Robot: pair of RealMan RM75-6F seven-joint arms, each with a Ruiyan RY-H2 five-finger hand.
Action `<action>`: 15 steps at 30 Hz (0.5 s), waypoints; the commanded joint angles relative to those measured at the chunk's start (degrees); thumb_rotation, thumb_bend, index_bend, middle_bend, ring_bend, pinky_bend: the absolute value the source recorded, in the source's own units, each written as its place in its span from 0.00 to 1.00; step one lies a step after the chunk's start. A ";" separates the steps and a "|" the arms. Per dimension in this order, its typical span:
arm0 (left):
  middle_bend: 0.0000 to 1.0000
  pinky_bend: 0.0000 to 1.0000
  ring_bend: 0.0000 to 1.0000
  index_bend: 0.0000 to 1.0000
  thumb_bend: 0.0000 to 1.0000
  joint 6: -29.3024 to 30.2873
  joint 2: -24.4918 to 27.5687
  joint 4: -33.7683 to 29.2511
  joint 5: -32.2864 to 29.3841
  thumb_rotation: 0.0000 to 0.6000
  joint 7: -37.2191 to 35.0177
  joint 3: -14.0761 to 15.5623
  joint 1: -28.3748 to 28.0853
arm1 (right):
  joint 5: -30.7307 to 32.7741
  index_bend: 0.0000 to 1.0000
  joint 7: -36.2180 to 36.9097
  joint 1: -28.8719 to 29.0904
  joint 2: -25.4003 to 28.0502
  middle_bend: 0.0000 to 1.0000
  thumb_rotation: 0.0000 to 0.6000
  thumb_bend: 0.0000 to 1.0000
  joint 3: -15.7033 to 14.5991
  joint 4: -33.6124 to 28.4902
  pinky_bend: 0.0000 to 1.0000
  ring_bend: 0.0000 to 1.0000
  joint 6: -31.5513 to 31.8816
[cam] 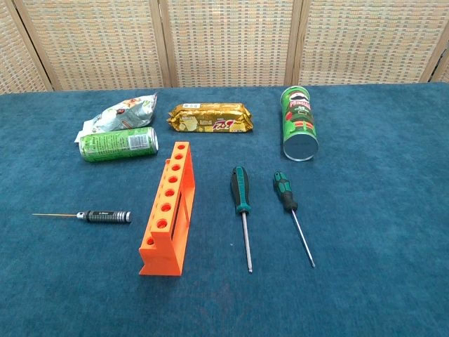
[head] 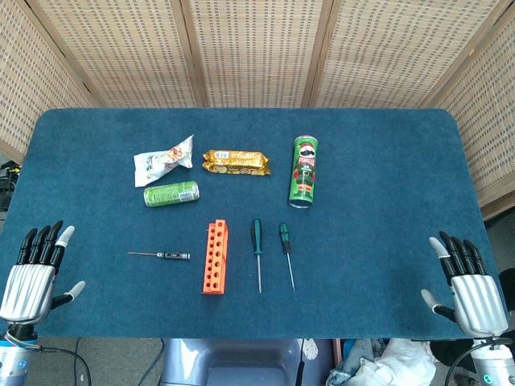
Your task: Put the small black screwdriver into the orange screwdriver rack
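The small black screwdriver (head: 165, 256) (cam: 95, 216) lies flat on the blue table, its thin tip pointing left. Just to its right stands the orange screwdriver rack (head: 214, 257) (cam: 168, 210), a long block with a row of several holes on top. My left hand (head: 34, 273) hovers at the table's near left edge, fingers apart and holding nothing. At the near right edge hovers my right hand (head: 467, 281), likewise spread and empty. Neither hand shows in the chest view.
Two green-handled screwdrivers (head: 257, 249) (head: 285, 249) lie right of the rack. Behind are a green can (head: 170, 194), a white snack bag (head: 163, 161), a gold biscuit packet (head: 235, 162) and a green Pringles tube (head: 303, 171). Wicker screens stand behind the table.
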 commanded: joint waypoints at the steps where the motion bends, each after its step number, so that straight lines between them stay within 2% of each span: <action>1: 0.00 0.00 0.00 0.00 0.00 0.12 0.01 0.00 0.09 1.00 -0.15 0.00 0.04 | -0.12 0.00 -0.12 0.00 0.03 0.00 1.00 0.22 -0.05 -0.12 0.00 0.00 -0.02; 15: 0.00 0.00 0.00 0.00 0.00 -0.22 0.11 0.27 0.54 1.00 -1.41 0.03 -0.34 | -0.47 0.00 -1.45 0.16 -0.14 0.00 1.00 0.22 -0.37 -0.73 0.00 0.00 -0.76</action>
